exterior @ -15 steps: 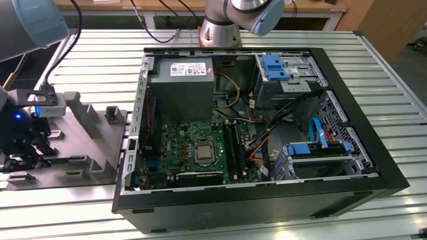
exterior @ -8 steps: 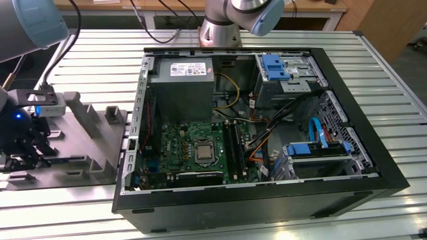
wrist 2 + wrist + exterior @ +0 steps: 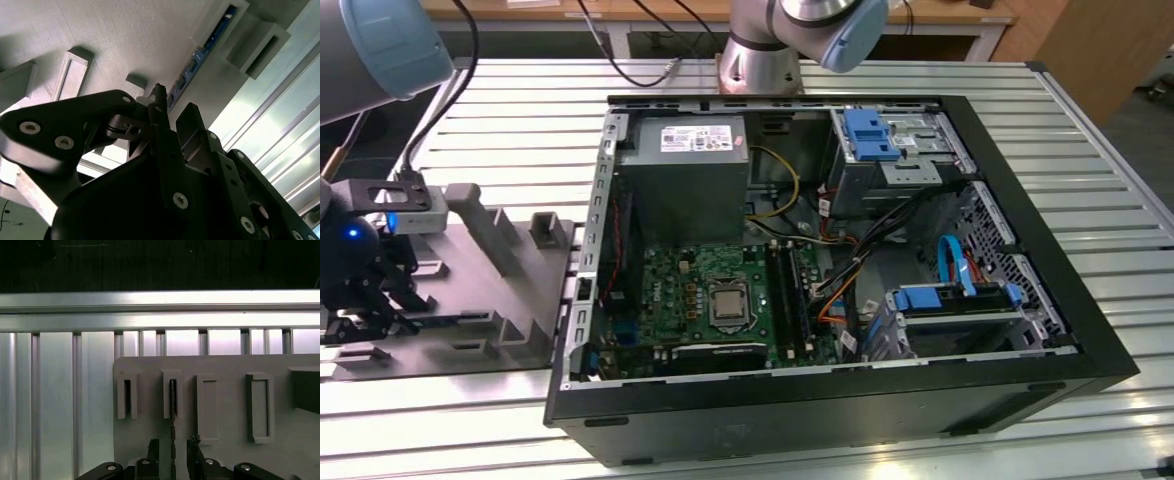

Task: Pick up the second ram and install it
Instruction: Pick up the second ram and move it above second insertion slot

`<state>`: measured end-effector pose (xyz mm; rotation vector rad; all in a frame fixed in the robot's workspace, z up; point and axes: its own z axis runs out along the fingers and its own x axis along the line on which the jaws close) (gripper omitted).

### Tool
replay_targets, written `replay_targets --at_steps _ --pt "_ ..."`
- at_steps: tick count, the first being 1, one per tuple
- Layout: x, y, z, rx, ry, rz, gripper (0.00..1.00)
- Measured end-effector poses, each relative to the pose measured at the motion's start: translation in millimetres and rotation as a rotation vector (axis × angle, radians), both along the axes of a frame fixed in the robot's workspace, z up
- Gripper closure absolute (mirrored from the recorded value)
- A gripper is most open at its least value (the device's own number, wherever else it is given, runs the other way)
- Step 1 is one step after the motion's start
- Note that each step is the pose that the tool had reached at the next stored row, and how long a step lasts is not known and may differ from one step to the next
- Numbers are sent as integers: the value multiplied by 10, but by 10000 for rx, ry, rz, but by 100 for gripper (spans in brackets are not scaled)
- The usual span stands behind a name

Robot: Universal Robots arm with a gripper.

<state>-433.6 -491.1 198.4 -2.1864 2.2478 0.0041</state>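
1. The gripper (image 3: 172,444) hangs over the grey holder (image 3: 225,367), fingers spread.
2. The RAM stick (image 3: 173,415) stands on edge in a holder slot, between the fingers and untouched.
3. The open computer case (image 3: 854,412) lies nearby.

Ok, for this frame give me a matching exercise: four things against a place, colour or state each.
1. tool
2. RAM stick
3. processor socket
4. drive caddy

a. blue
b. middle of the motherboard
c. edge-on in a slot of the grey holder
d. open, straddling the stick

Pairs: 1-d, 2-c, 3-b, 4-a.
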Motion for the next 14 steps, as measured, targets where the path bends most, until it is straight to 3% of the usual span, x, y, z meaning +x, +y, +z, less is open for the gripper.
replay_targets --at_steps 7,8,11,14 --pt "-1 0 1 -1 1 1 66" --pt "-1 0 0 0 0 1 73" --pt "-1 0 0 0 1 4 73" --pt "-1 0 0 0 0 229 73"
